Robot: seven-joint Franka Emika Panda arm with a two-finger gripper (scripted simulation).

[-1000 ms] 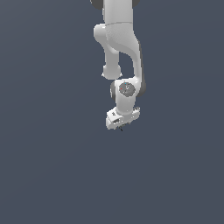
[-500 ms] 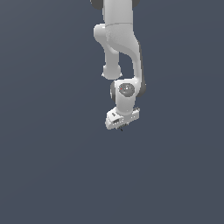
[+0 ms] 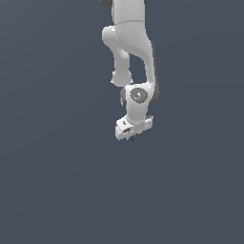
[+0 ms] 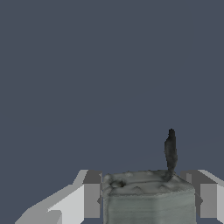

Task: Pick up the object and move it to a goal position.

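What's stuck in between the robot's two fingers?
In the wrist view, the grey-green object fills the gap between the two fingers, a thin dark sliver sticking out of it. In the exterior view it is only a dark speck under the gripper.

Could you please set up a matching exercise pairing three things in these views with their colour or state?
Things:
1. arm
2. object
3. hand

Descriptions:
A. grey-green and mottled, with a thin dark spike rising from it
B. white, reaching down from the top of the exterior view
C. tilted, its fingers closed on either side of a lump

Pairs: 1-B, 2-A, 3-C
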